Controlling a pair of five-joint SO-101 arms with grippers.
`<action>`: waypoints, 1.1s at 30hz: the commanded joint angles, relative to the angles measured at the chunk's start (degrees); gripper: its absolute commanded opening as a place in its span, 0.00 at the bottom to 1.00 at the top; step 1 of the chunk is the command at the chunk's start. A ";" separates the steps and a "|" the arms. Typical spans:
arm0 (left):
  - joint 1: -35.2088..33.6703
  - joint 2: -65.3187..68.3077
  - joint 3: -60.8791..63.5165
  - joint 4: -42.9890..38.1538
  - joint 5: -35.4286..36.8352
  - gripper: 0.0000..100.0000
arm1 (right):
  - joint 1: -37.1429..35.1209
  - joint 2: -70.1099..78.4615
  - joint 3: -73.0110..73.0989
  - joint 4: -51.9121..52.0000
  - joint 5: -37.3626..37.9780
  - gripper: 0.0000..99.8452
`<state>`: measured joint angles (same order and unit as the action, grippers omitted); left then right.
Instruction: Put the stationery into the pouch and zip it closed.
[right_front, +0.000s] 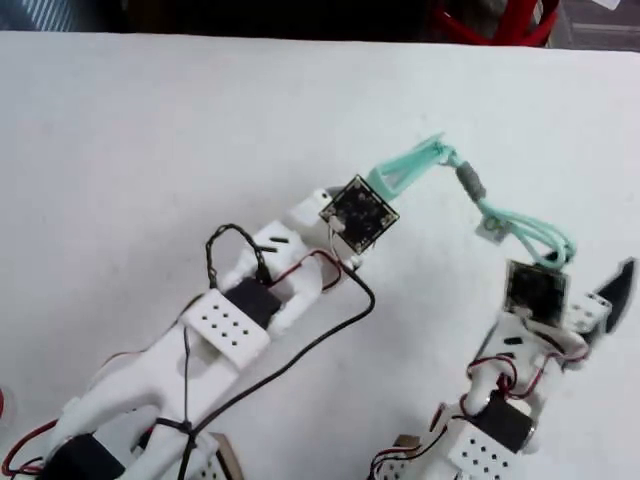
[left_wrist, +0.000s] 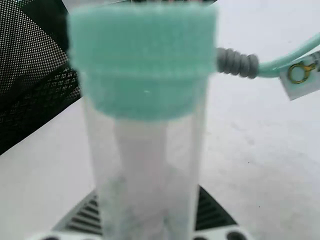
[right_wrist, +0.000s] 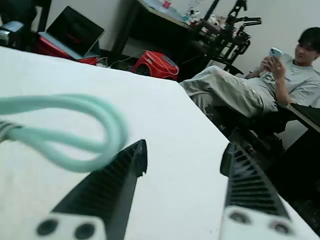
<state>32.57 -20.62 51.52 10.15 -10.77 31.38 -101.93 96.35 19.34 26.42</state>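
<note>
Pouch (right_front: 405, 166) of clear plastic, capped by a mint fabric band (left_wrist: 142, 60), is clamped in the left gripper (right_front: 378, 190), right of the middle of the table (right_front: 150, 150) and well away from its far edge. In the left wrist view the pouch is seen standing between the black ribbed fingers (left_wrist: 82, 217), with the band at its outer end. Whether it is rested on the table or lifted off it cannot be told.

A mint cord (right_front: 520, 225) is led from the band end of the pouch and is stretched above the table towards the right gripper. A grey ribbed bead (right_front: 470, 182) is threaded on the cord just beside the pouch. A small white tag (right_front: 490, 229) with a gold ring (left_wrist: 299, 74) is hung from the cord a little past the bead. The cord is ended in a loop (right_wrist: 75, 132), which is up off the table at a finger of the right gripper (right_wrist: 185, 146).

The right gripper is opened wide, its two black fingers spread apart. The loop is found near one fingertip, though contact cannot be told. The right arm (right_front: 510, 400) is placed by the near right corner, and the left arm (right_front: 200, 350) is stretched from the near left corner towards the middle.
</note>
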 joint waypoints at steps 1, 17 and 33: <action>0.31 4.00 0.97 0.70 -0.44 0.02 | 0.92 0.22 0.53 -1.54 -1.85 0.22; 0.31 4.00 1.05 0.88 -0.53 0.02 | -29.76 0.57 -4.04 2.86 -2.20 0.17; 0.31 4.35 0.88 0.70 -0.53 0.02 | -33.54 34.59 -39.82 20.53 -15.38 0.17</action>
<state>32.57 -20.62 51.52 10.15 -10.77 -2.11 -79.60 63.65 39.47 13.32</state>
